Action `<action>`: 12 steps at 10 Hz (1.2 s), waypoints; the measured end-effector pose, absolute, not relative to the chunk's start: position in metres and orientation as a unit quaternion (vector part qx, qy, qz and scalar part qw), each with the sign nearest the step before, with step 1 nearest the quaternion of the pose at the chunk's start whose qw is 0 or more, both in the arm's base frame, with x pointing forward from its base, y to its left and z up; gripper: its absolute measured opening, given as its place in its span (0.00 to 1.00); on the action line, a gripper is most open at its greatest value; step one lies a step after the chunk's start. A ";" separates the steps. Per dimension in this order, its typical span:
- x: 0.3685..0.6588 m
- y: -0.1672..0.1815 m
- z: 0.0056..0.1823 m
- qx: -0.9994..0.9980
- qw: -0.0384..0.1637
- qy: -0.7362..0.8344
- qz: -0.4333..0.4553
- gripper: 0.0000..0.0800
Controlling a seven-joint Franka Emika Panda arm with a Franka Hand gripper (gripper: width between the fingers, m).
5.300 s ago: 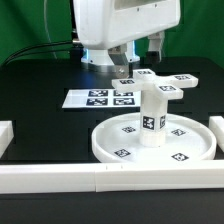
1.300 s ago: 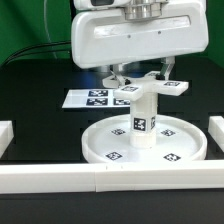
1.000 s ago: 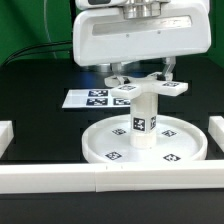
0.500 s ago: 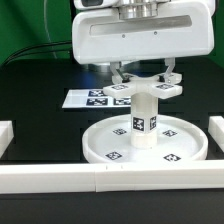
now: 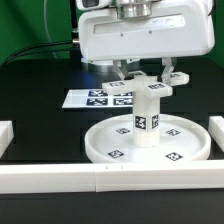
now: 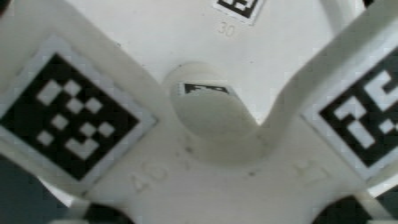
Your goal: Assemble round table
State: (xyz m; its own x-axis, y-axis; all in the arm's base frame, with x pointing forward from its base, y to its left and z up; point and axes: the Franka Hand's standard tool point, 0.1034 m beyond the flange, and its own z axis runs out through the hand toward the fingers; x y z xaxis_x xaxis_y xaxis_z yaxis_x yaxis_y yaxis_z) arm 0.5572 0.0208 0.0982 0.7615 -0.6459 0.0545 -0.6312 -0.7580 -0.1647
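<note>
The large rimmed disc [image 5: 101, 150] lies flat on the black table with several tags on it. The short cylinder leg [image 5: 147, 121] stands upright on its centre. My gripper [image 5: 146, 76] hangs directly over the leg and is shut on the small flat base piece [image 5: 152, 90], which rests level on the leg's top. The piece's tagged arms stick out to both sides. In the wrist view the base piece [image 6: 196, 165] fills the frame, with a tag on each arm. My fingertips are almost hidden at its edge.
The marker board [image 5: 94, 98] lies behind the disc toward the exterior view's left. Long white rails border the table at the front [image 5: 110, 180], the left [image 5: 5, 135] and the right [image 5: 217, 135].
The base piece was already on the leg's top and is now held in my gripper. In the last second the gripper and piece have turned about the leg's axis.
</note>
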 end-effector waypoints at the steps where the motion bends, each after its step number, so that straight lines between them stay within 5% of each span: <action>1: 0.557 0.021 0.098 -0.917 0.076 0.389 -0.050 0.57; 12: 0.555 0.038 0.097 -0.707 0.108 0.699 -0.004 0.57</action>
